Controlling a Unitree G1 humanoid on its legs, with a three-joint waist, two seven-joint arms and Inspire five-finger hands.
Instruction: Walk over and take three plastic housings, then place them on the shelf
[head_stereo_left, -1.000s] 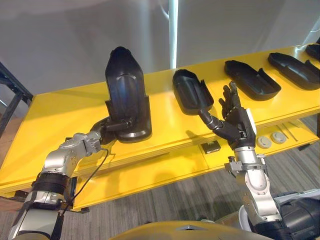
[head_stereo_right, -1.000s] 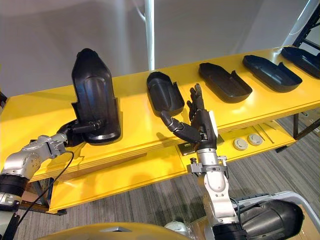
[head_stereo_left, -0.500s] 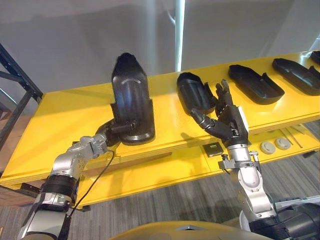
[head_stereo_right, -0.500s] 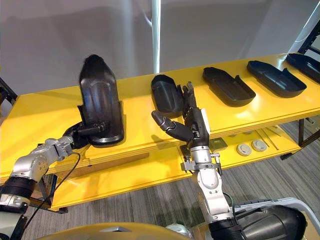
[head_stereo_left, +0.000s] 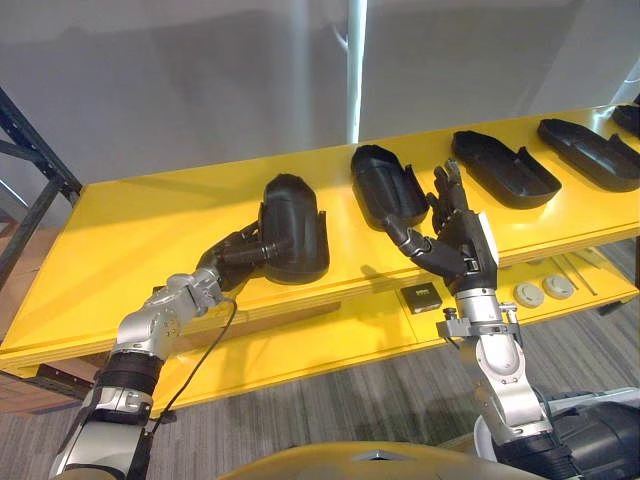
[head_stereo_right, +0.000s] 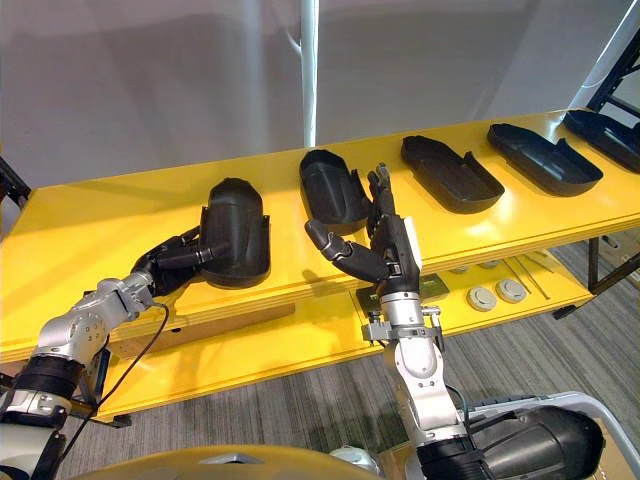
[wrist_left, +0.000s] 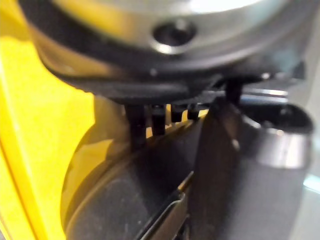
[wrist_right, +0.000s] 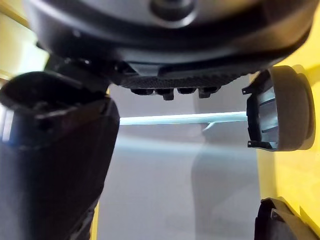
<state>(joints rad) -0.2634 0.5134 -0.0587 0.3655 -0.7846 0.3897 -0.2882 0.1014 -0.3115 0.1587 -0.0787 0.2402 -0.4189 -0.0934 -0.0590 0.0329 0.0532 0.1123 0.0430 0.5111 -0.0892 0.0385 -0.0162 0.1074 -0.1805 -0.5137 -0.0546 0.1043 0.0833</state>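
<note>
Robot's L hand (head_stereo_left: 232, 258) opens fingers and thumb at the near end of a black plastic housing (head_stereo_left: 292, 228) lying on the yellow shelf (head_stereo_left: 130, 230), at the left of the row. R hand (head_stereo_left: 462, 245), fingers straight and spread, stands upright at the shelf's front edge, just before a second housing (head_stereo_left: 385, 185), gripping nothing. Three more housings (head_stereo_left: 503, 168) lie farther right, approx. evenly spaced.

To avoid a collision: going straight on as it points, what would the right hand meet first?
Probably the grey wall; the right hand seems to pass just beside an open housing, but depth is unclear.
</note>
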